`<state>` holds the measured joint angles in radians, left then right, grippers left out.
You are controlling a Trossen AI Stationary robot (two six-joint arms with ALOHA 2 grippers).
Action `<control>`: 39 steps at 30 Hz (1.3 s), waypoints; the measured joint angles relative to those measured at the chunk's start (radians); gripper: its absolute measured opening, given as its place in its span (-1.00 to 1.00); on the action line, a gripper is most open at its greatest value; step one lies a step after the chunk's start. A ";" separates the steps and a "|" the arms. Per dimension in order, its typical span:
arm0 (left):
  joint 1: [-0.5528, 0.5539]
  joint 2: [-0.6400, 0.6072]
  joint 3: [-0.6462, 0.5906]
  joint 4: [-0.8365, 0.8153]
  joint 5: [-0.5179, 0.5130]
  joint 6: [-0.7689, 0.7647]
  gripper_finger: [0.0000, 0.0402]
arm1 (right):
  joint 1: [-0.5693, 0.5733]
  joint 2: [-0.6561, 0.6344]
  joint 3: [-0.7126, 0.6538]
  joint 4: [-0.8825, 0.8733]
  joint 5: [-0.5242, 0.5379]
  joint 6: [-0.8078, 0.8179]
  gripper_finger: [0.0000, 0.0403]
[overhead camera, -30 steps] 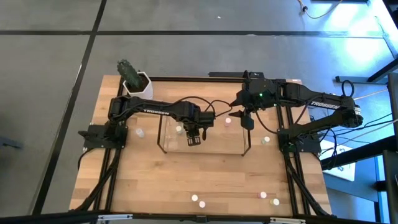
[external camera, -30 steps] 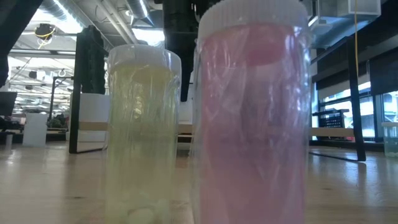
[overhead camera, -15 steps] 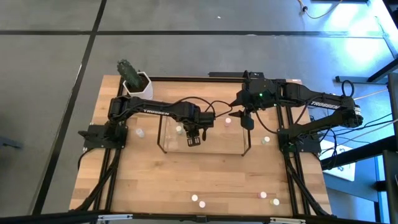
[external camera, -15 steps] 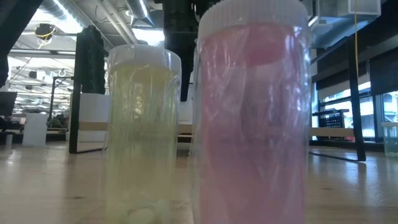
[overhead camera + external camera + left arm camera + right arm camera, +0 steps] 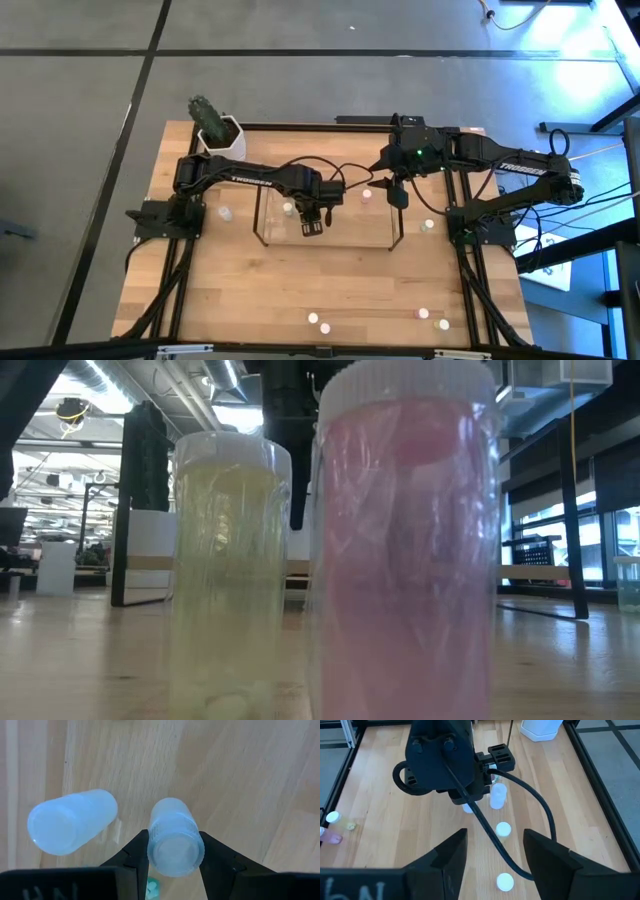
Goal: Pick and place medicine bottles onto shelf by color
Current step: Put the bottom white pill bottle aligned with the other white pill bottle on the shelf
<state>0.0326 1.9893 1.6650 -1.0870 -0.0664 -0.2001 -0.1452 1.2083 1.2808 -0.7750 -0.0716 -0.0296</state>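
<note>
While left pincer [image 5: 174,851] clamps a pale bottle [image 5: 173,838] by its sides, cap toward wrist lens, carried low over the shelf [image 5: 328,240] at table centre, apparently to be stood beside a second pale bottle [image 5: 71,821] at roughly 9 o'clock of it. Right pincer [image 5: 494,854] parked at 2 o'clock of shelf, fingers spread, empty, presumably waiting its turn. Loose bottles [image 5: 318,321] strung along the table's [image 5: 240,300] 6 o'clock edge. Low view blocked by a yellowish bottle [image 5: 228,575] and a pink bottle [image 5: 405,550] close against the lens; shelf tiers hard to make out through clear walls. Tint of held bottle uncertain.
</note>
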 joint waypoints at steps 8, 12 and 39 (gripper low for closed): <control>0.000 0.001 -0.001 0.001 -0.022 0.000 -0.29 | 0.000 0.000 0.000 0.000 0.000 -0.002 -0.03; 0.000 0.001 -0.001 0.000 -0.023 0.000 -0.18 | 0.000 0.000 0.000 0.000 0.000 -0.002 -0.03; 0.016 -0.010 0.095 -0.107 -0.081 -0.008 0.20 | 0.000 0.000 0.000 0.000 0.000 0.000 -0.03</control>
<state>0.0483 1.9793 1.7601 -1.1943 -0.1475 -0.2081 -0.1455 1.2083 1.2808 -0.7746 -0.0716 -0.0298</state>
